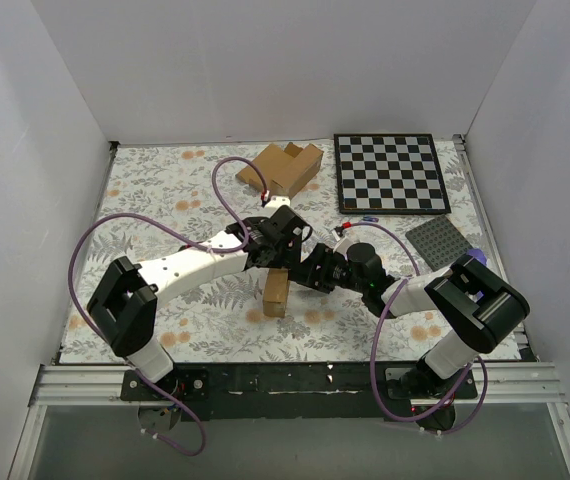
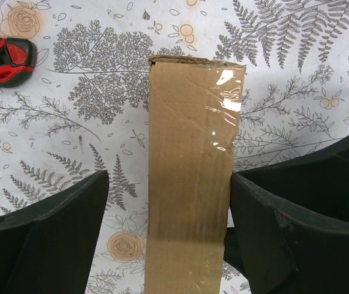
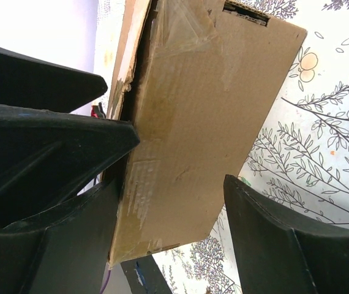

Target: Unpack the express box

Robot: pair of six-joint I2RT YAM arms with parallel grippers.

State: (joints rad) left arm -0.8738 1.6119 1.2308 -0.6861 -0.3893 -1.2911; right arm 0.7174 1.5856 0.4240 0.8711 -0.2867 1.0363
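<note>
Express box (image 1: 276,292): plain brown cardboard, glossy clear tape over its seam, ragged end edge, on the floral table (image 1: 165,190) mid-front between both arms. Left gripper (image 2: 168,177) straddles it with fingers spread, one clear of the card. Right gripper (image 3: 180,156) brackets the box, can't tell if clamped; red-black cutter (image 2: 3,58) lies beyond.

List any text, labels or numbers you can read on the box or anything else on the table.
None can be read in any view.
Box: plain brown cardboard under clear tape, no print or label on the faces shown.
Cutter: red and black, no legible marking.
Checkerboard: black and white squares only, no letters or numbers.
</note>
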